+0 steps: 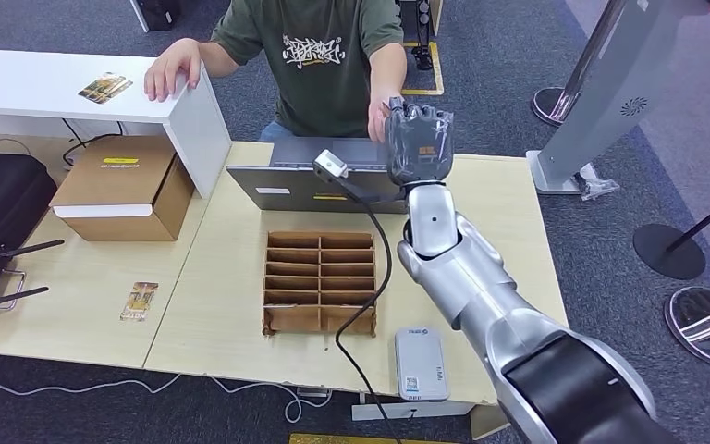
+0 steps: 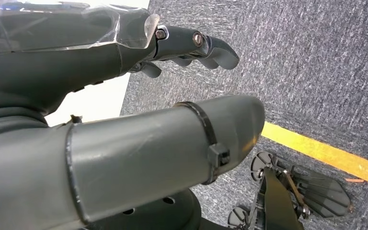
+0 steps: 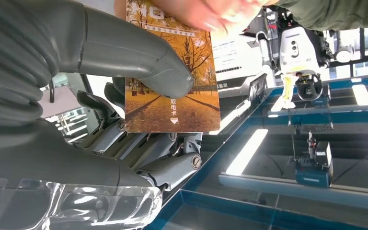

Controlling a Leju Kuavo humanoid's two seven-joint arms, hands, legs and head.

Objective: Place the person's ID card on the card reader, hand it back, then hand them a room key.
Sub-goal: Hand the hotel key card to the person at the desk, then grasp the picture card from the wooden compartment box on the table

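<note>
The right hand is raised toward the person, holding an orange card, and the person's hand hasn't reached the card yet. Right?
Not quite. The right hand does hold the orange card up toward the person, but the right wrist view shows the person's hand already touching the card's far end.

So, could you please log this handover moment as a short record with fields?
right hand: raised, thumb pressing an orange card against its fingers
person's hand: touching the card's far end
left hand: hanging over grey carpet, holding nothing
card reader: grey box near the table's front edge, nothing on it
other cards: one on the white counter, one on the table
wooden divider tray: mid-table
</note>
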